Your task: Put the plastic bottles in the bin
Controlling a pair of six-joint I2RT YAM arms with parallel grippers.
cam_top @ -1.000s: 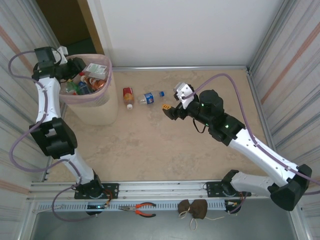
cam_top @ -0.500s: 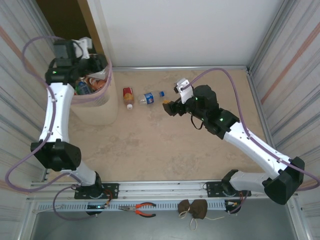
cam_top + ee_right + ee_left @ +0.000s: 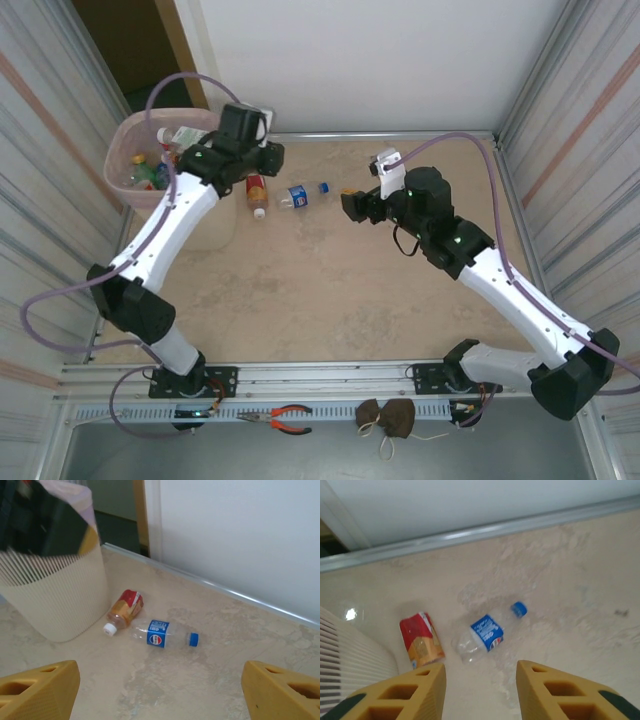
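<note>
Two bottles lay on the bench (image 3: pixel 330 290): the red-labelled bottle (image 3: pixel 421 645) just beside the bin (image 3: pixel 112 160), the blue-labelled bottle (image 3: pixel 485 632) next to it. I judged this the next pickup. Left tool (image 3: pixel 480 690) hovered above both, jaws narrow and empty; right tool (image 3: pixel 160 690) gaped wide, empty. The next move called for choosing one bottle and straddling it. The top view showed bottles inside the bin; the right wrist view showed the red one's white cap (image 3: pixel 109 628).

end effector (image 3: pixel 480 680) parted, empty | blue-label bottle (image 3: pixel 485 635) lying | red-label bottle (image 3: pixel 421 642) beside bin (image 3: pixel 350 655)
</note>
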